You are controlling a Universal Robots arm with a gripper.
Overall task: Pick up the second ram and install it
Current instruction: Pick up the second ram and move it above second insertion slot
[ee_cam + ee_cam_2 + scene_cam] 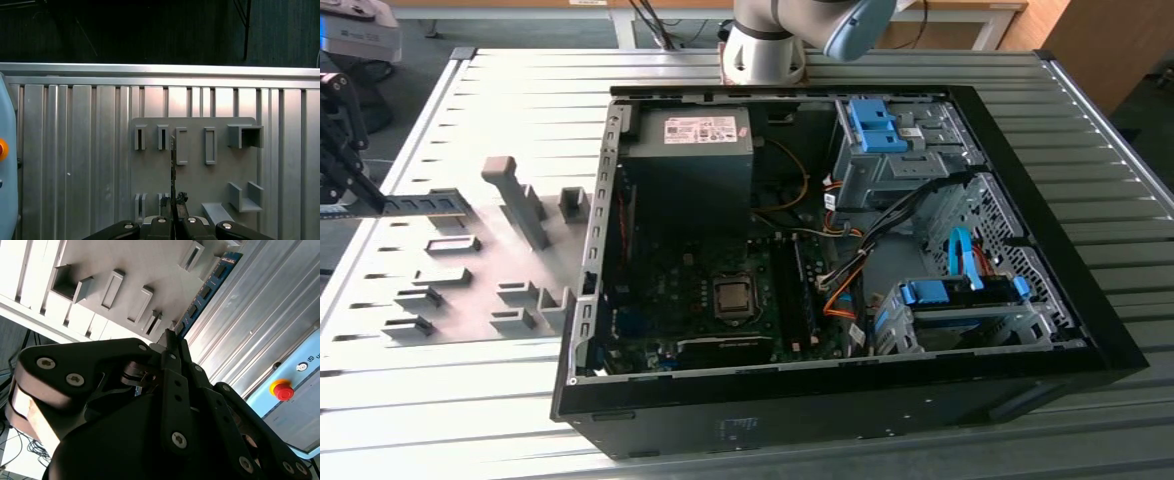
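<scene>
Ribbed aluminium tabletop (520, 90) carries everything you work with: an open computer case (1067, 330) lying on its side towards the exterior view's right, and a grey fixture plate (467, 270) with upright blocks towards its left. Wooden furniture and a dark floor lie beyond the table. Your gripper (172, 340) sits at the exterior view's far left, over the outer part of that plate. Its fingers are pinched around the middle of the second ram (210, 285), which juts out roughly level and appears lifted clear of the plate.

Treat the stick as light and stiff but fragile. It is a thin board with a row of black chips, and it would likely crack or twist out of a narrow pinch if knocked. You hold it by its flat faces near the middle, so either free end can lever against the pads. A hold nearer one end would probably be less steady. The metal slats are hard, so a drop would be unkind.
</scene>
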